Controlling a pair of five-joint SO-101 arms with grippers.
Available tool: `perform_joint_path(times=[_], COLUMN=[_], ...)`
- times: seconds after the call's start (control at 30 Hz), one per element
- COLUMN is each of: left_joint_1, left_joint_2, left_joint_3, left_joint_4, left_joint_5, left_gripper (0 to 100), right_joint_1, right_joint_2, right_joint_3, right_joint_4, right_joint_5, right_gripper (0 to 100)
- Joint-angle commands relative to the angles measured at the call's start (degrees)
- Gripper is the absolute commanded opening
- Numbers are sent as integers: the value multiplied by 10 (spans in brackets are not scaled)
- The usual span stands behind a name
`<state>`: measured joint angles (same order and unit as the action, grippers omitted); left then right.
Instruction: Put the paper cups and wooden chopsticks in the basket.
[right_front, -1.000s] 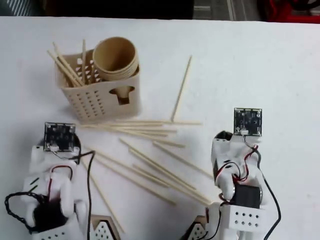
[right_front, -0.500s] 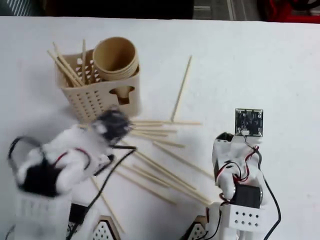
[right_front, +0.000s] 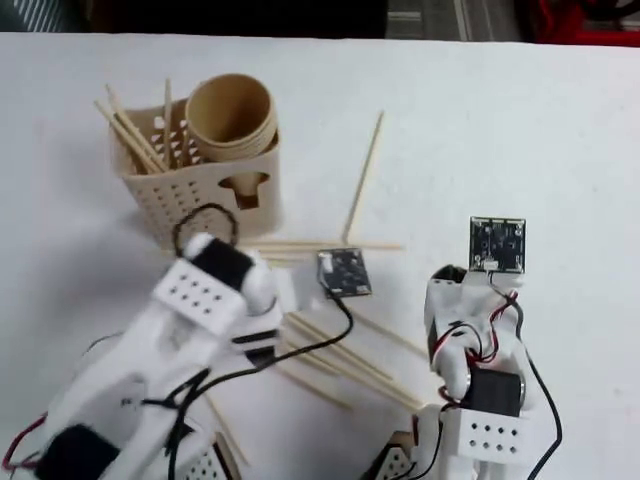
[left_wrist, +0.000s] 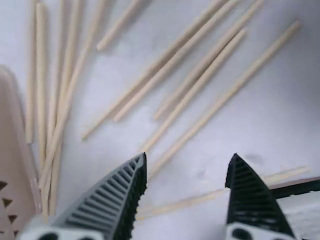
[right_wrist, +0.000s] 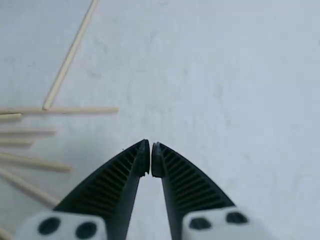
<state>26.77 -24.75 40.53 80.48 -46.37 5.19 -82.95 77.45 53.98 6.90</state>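
Wooden chopsticks (right_front: 352, 366) lie scattered over the white bench (right_front: 500, 130) between the two arms, while a handful already stand in the perforated basket (right_front: 200, 205) on the left arm's side, next to the stacked paper cups (right_front: 232, 115) that sit inside it. The left tool (left_wrist: 188, 159) hangs with its jaws spread wide just above the loose pile, gripping nothing, with several sticks fanned out beyond the tips and one lying crosswise beneath them. The right tool (right_wrist: 150, 150) is pinched closed on nothing over bare bench, the ends of a few sticks off to one side. The cups look done, and the step in hand appears to be picking another chopstick. The next move likely calls for lowering the left tool until its jaws straddle a single stick, closing on it, then carrying it to the basket near the pile
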Motion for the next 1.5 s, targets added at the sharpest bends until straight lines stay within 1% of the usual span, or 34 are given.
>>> perform_joint_path(times=[0.0, 0.3, 0.43, 0.5, 0.77, 0.9, 1.0, 1.23, 1.37, 1.47], left_joint_1=[22, 19, 19, 21, 23, 23, 23, 23, 22, 22], left_joint_2=[45, 185, 238, 257, 267, 268, 263, 262, 262, 261], left_joint_3=[-27, -28, -28, -33, -41, -40, -36, -39, -40, -40], left_joint_4=[-40, -159, -213, -225, -225, -224, -210, -168, -163, -154], left_joint_5=[0, 1, 2, 2, 2, 2, 2, 2, 31, 38], left_gripper=[260, 259, 199, 168, 133, 50, 26, 24, 24, 24], right_joint_1=[5, 5, 5, 5, 5, 5, 5, 5, 5, 5], right_joint_2=[-7, -7, -7, -7, -7, -7, -7, -7, -7, -7], right_joint_3=[-5, -5, -5, -5, -5, -5, -5, 2, 5, 5], right_joint_4=[0, 0, 0, 0, 0, 0, 0, -11, -12, -12], right_joint_5=[7, 7, 8, 8, 8, 8, 8, 8, 8, 8], right_gripper=[18, 18, 18, 18, 18, 18, 18, 18, 18, 18])
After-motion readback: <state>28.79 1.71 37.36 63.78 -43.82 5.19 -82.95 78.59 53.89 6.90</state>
